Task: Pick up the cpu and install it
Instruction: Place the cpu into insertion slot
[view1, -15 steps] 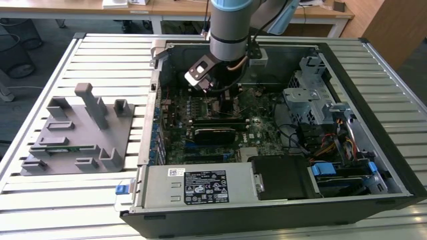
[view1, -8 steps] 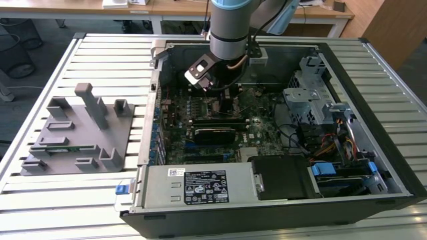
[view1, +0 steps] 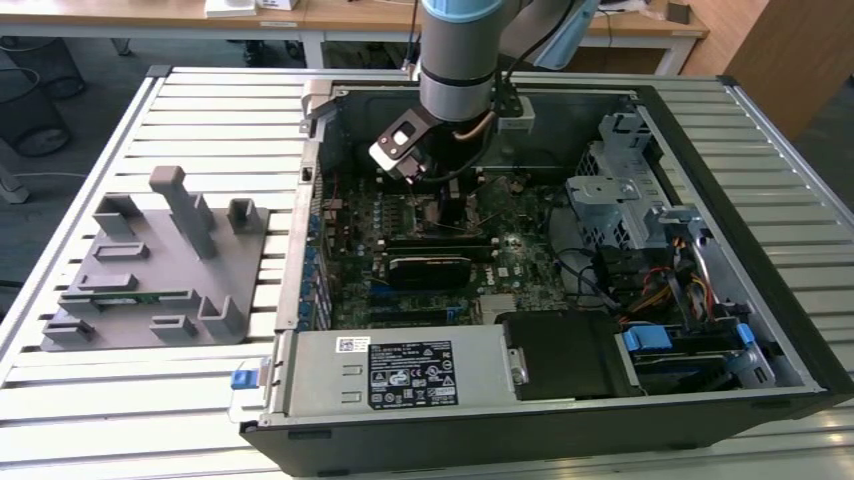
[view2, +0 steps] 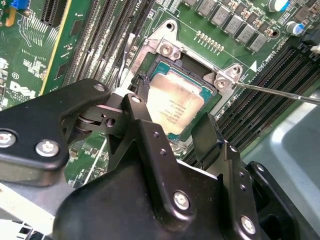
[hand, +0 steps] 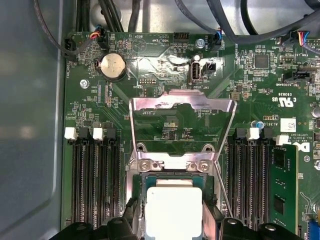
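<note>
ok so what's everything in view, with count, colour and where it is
slatted metal table: one, pale grey, underneath
black open computer case: one, black, on the table
green motherboard: one, green, inside the case
silver-grey square metal-topped cpu: one, silver-grey, in the motherboard socket
silver metal socket plate: one, silver, hinged up
grey moulded parts tray: one, grey, exterior view's left of the case
long green memory sticks: two, green, one in a motherboard slot, one on the tray
grey robot arm: one, grey, reaching into the case
black gripper: one, black, over the cpu
</note>
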